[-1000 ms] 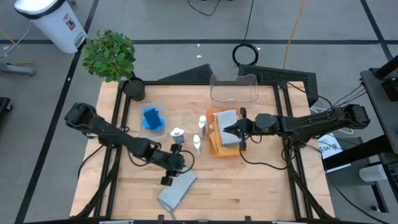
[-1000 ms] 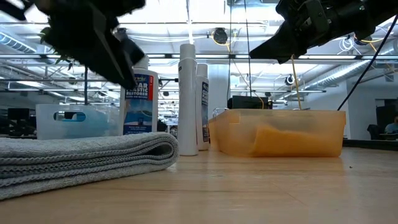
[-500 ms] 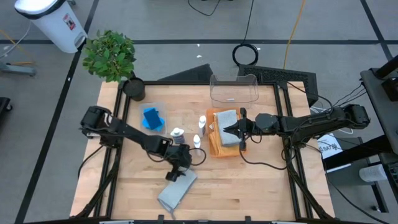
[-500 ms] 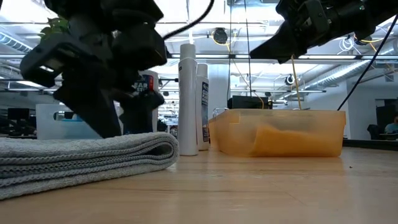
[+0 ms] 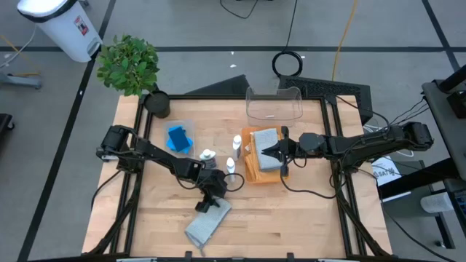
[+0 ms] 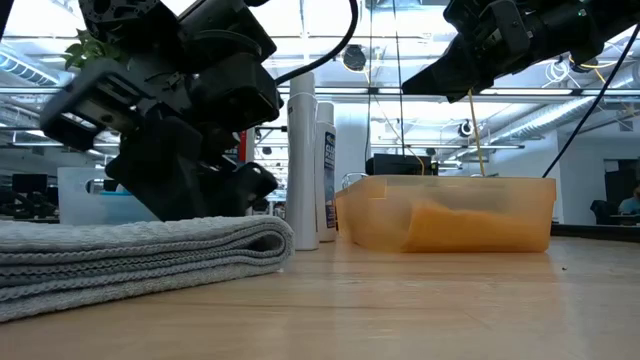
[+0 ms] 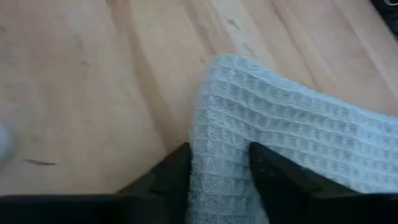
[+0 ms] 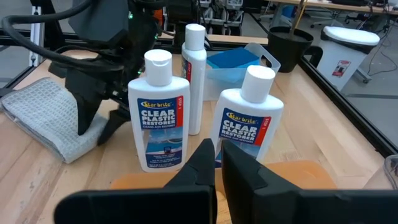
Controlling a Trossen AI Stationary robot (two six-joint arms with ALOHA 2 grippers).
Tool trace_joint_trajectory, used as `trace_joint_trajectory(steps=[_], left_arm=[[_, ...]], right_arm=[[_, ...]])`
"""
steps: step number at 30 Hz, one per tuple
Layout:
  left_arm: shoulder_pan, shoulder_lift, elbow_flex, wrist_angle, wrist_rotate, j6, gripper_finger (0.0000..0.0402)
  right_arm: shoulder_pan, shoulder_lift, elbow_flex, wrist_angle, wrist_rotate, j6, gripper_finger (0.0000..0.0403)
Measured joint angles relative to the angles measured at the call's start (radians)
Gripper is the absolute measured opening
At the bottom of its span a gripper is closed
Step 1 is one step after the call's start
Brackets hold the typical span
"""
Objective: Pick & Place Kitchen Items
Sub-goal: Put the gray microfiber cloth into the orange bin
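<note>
A folded grey cloth (image 5: 206, 223) lies flat on the table near its front edge; it also shows in the low view (image 6: 120, 255). My left gripper (image 5: 210, 200) is down at the cloth's far end and closing on it. Three white bottles with blue labels (image 5: 207, 156) (image 5: 231, 166) (image 5: 237, 144) stand upright mid-table. Blue sponges (image 5: 178, 138) lie in a clear bin. My right gripper (image 5: 271, 153) is shut and empty, above the orange tray (image 5: 251, 171), which holds a grey cloth (image 5: 266, 138) on an orange one. My left gripper has the grey cloth's far end (image 7: 219, 180) between its two fingers (image 7: 171, 177), which come slanting down from above just left of the table's middle. The folded layers bulge up between them. The rest of the cloth (image 6: 100, 260) lies on the table.
An empty clear bin (image 5: 273, 103) stands at the far edge behind the tray. A potted plant (image 5: 129, 64) and a black pot (image 5: 156, 103) stand at the far left corner. Bare wood lies to the right of the grey cloth along the front edge.
My left gripper has come down onto the far end of the grey cloth, its fingers now on either side of that end. The cloth's rolled end has bulged up slightly. My right arm has kept still.
</note>
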Motion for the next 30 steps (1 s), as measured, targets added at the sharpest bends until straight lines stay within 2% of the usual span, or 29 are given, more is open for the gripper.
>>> trace_joint_trajectory(steps=[5, 7, 13, 18, 21, 25, 28, 30], left_arm=[[-0.001, 0.001, 0.0, -0.011, 0.012, -0.023, 0.0047], [-0.001, 0.0, 0.0, -0.017, 0.012, -0.026, 0.0019], [-0.019, -0.028, -0.003, -0.032, -0.014, -0.045, 0.0028], [-0.058, -0.165, -0.007, -0.044, -0.079, -0.049, 0.0015], [-0.093, -0.269, -0.005, -0.025, -0.192, -0.041, 0.0017], [-0.14, -0.377, -0.005, 0.018, -0.402, -0.027, 0.0019], [-0.162, -0.427, 0.0, 0.053, -0.525, 0.013, 0.0016], [-0.166, -0.434, 0.021, 0.053, -0.57, 0.033, 0.0016]], right_arm=[[0.0, 0.0, 0.0, 0.0, 0.0, 0.0, 0.0004], [0.0, 0.0, 0.0, 0.0, 0.0, 0.0, 0.0004], [0.0, 0.0, 0.0, 0.0, 0.0, 0.0, 0.0004], [0.0, 0.0, 0.0, 0.0, 0.0, 0.0, 0.0004], [0.0, 0.0, 0.0, 0.004, 0.0, 0.0, 0.0004], [0.0, 0.0, 0.0, 0.012, 0.0, 0.0, 0.0004], [0.0, 0.0, -0.001, 0.022, 0.001, 0.0, 0.0004], [0.0, 0.0, -0.001, 0.04, 0.002, 0.0, 0.0004]])
